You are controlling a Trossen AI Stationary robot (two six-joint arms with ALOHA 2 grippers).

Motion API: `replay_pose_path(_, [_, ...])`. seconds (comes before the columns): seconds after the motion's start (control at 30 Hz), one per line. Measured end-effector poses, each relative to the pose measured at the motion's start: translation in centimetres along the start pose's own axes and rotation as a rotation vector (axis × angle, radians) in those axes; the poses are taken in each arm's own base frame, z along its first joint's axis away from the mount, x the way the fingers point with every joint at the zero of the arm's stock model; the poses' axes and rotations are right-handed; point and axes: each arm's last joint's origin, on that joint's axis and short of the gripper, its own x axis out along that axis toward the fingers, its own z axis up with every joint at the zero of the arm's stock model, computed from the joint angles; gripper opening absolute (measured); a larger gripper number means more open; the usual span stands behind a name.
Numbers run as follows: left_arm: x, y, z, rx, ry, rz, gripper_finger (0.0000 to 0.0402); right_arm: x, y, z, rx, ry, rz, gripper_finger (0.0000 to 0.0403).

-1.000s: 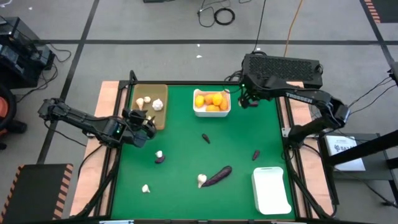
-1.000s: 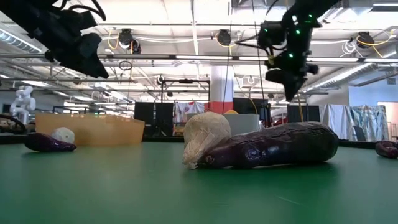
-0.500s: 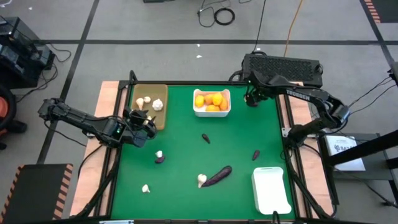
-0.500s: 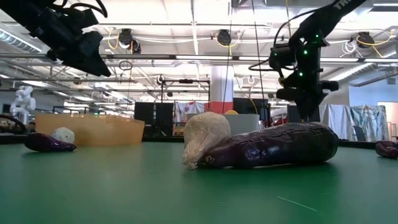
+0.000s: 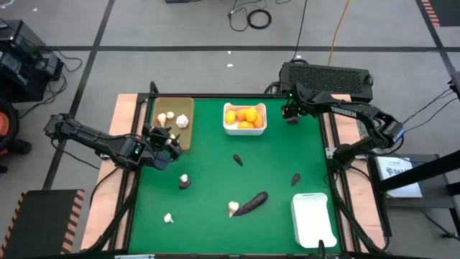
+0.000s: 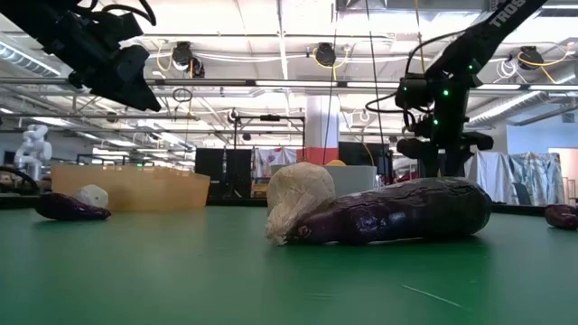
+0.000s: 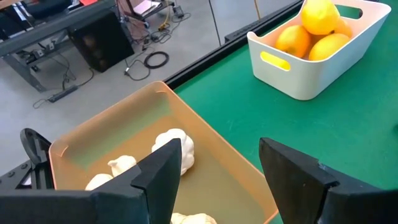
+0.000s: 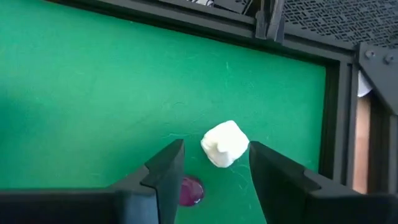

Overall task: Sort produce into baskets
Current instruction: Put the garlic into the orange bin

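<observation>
Over the last second the right gripper [image 5: 289, 115] has swung from beside the fruit bin toward the far right corner of the table [image 5: 215, 223] and dropped lower. Its jaws now stand open and empty, straddling a small white garlic bulb [image 8: 225, 144] that lies on the green surface with a tiny purple piece [image 8: 189, 190] just beside it. Judgement: a pick of this bulb is being set up; its destination is likely the tan tray [image 5: 188, 137].

The left gripper [image 5: 167, 140] has held its position at the near edge of the tan tray, jaws open and empty. Four bulbs lie in that tray in the left wrist view.

Remaining produce on the table:
- long eggplant [image 5: 251, 203], dark purple, glossy, tapered, touching a bulb [image 5: 233, 208] at its stem end
- loose bulbs [image 5: 168, 217], white, lumpy, matte
- tiny purple pieces [image 5: 237, 160], one touching a bulb near the left gripper

Containers:
- white bin with fruit [image 5: 228, 129], smooth rigid plastic, rounded corners, slot handle, holding round orange-yellow fruits [image 7: 294, 39]
- second white bin [image 5: 313, 219] at the near right, nothing visible in it
- tan tray, flat, low-walled

Judgement: sorting is partly done; no purple items are binned yet
</observation>
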Motion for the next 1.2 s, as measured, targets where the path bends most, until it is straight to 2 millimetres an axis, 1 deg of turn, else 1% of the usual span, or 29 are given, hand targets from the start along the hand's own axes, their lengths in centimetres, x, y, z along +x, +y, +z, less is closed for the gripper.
replay_pose_path(0.17, [0.0,0.0,0.0,0.006,0.002,0.003,0.0224,0.8,-0.3,-0.6,0.011,-0.012,-0.008,0.0162])
replay_pose_path(0.37, [0.0,0.1,0.0,0.007,0.002,0.004,0.0224,1.7,-0.2,-1.1,0.036,-0.075,0.006,0.0152])
replay_pose_path(1.0, [0.0,0.1,0.0,0.008,-0.002,0.009,0.0224,1.9,-0.4,-1.4,0.074,-0.069,-0.002,0.0116])
replay_pose_path(1.2, [0.0,0.1,0.0,0.008,-0.002,0.009,0.0224,3.0,-0.2,-1.9,0.072,-0.063,-0.006,0.0116])
